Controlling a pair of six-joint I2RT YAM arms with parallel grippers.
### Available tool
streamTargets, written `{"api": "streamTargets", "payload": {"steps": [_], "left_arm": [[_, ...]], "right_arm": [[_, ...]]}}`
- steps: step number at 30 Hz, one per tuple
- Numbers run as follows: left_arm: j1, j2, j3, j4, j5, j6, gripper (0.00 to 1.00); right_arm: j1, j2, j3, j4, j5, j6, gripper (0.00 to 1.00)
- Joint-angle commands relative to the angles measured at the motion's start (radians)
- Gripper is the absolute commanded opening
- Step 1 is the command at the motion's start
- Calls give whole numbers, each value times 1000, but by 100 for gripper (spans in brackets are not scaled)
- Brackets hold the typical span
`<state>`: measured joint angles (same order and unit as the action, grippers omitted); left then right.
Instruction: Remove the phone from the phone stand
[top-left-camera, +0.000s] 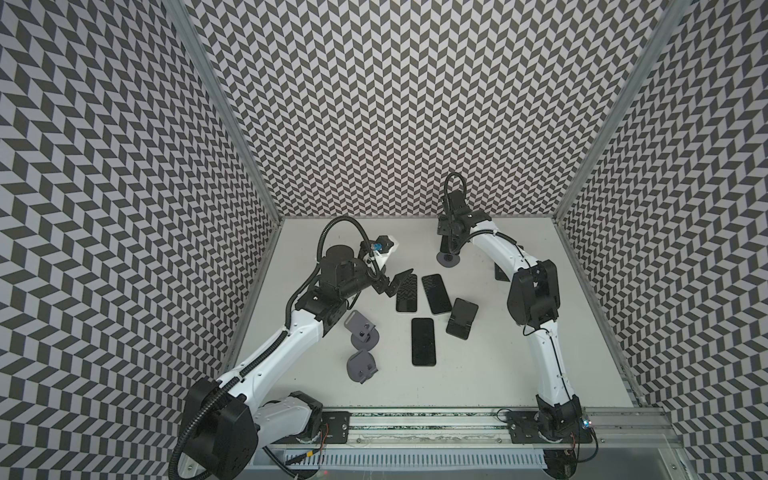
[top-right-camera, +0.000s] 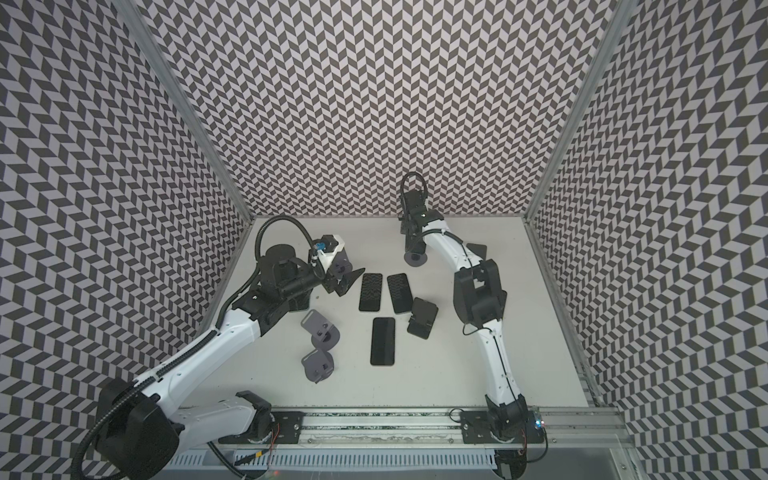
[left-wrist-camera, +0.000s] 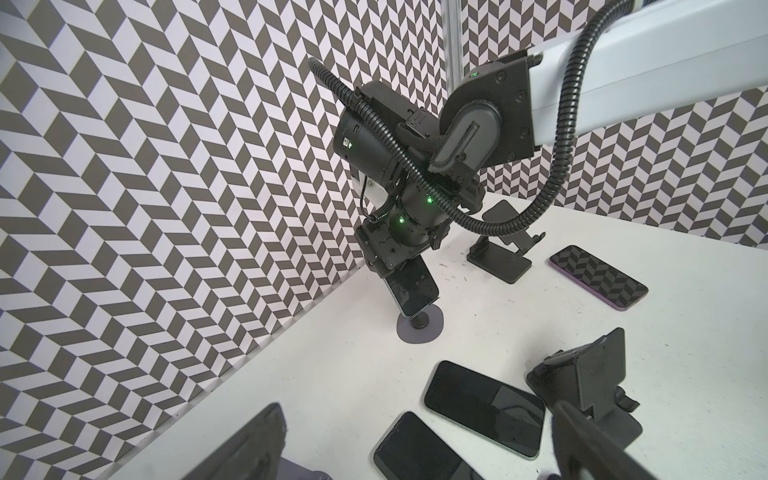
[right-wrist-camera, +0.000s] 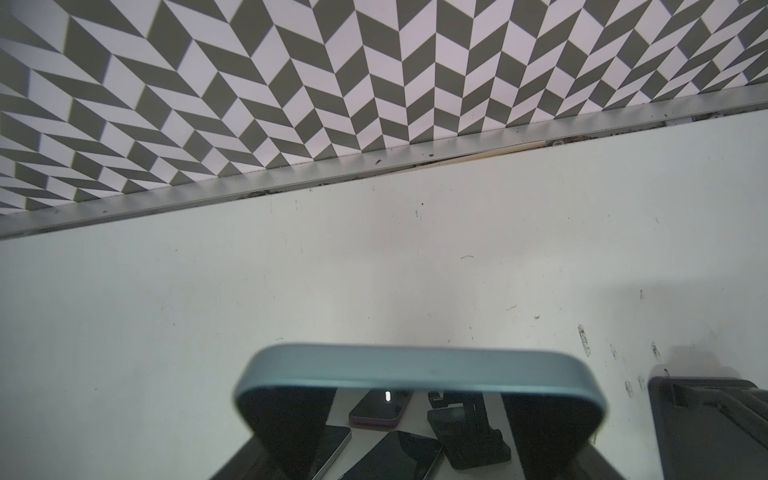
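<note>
up front on the counter (top-left-camera: 519, 374) there's spare phones (top-left-camera: 423, 341) lying flat + two empty grey stands (top-left-camera: 361, 332), nothing to do w/ those. left tool (top-left-camera: 392, 284) hangs mid-counter, spread wide, empty. at the back the phone (left-wrist-camera: 415, 291) leans in the phone stand (left-wrist-camera: 420, 328), w/ the right tool (left-wrist-camera: 390, 270) pinching its top end by the look of it. imo it's stiff, slick glass, a bit hefty and crackable, so hold the long edges near the top and pull up along the lean. stand's prob light, might tag along.
</note>
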<state>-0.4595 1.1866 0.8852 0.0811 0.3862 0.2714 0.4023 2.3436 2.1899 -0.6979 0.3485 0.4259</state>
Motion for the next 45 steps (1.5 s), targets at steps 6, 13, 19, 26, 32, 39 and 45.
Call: {"api": "streamTargets", "payload": {"steps": [6, 13, 19, 26, 32, 39, 45], "left_arm": [[-5, 16, 34, 15, -7, -1, 100], [-9, 16, 40, 14, -7, -1, 100], [-13, 10, 38, 13, -7, -1, 100], [-16, 4, 34, 14, -9, -4, 100], [-18, 4, 29, 17, -8, -11, 100], [-20, 7, 31, 32, -17, -4, 100], [-19, 5, 26, 35, -13, -9, 100]], "right_arm": [[-10, -45, -16, 78, -14, -18, 66], [-11, -65, -40, 79, -15, -24, 63], [-11, -96, -73, 96, -16, -34, 63], [-12, -108, -74, 103, -29, -42, 61], [-11, -124, -84, 108, -32, -57, 60], [-11, -128, -81, 111, -43, -63, 59], [-11, -135, -83, 112, -43, -67, 58]]}}
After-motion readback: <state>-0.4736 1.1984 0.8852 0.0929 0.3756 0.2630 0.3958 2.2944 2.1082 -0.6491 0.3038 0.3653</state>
